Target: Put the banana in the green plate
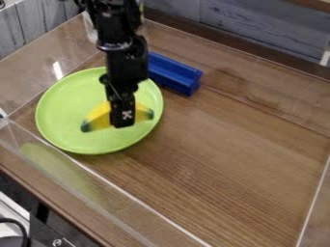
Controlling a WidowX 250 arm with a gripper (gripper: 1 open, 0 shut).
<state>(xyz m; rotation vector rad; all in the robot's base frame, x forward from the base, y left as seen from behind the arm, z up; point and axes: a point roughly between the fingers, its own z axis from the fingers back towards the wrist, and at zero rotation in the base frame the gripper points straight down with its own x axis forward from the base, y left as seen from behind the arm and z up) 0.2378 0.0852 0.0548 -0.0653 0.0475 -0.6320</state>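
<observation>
Yellow shows on both sides of the black gripper (123,118), and that yellow is the banana (100,116). The gripper points straight down and its two fingers are pressed on the banana's middle, so it is clamped on the banana. One banana end sticks out toward the left and the other toward the right.

The banana hangs over the middle of the green plate (58,130), left of the frame's center. I cannot tell if it is touching the plate floor or sitting just above it. A blue block (175,73) lies on the wooden table (245,145) just past the plate's upper right edge, close to it but not in it.

I think the job is nearly done. The banana is over the right spot, and what is left is the letting go. To do that well, the arm should go down slowly until the banana rests flat on the plate. Then the fingers should open wide, so the banana does not stick or roll. After that the arm should lift straight up, so it does not bump the banana or push the plate.
</observation>
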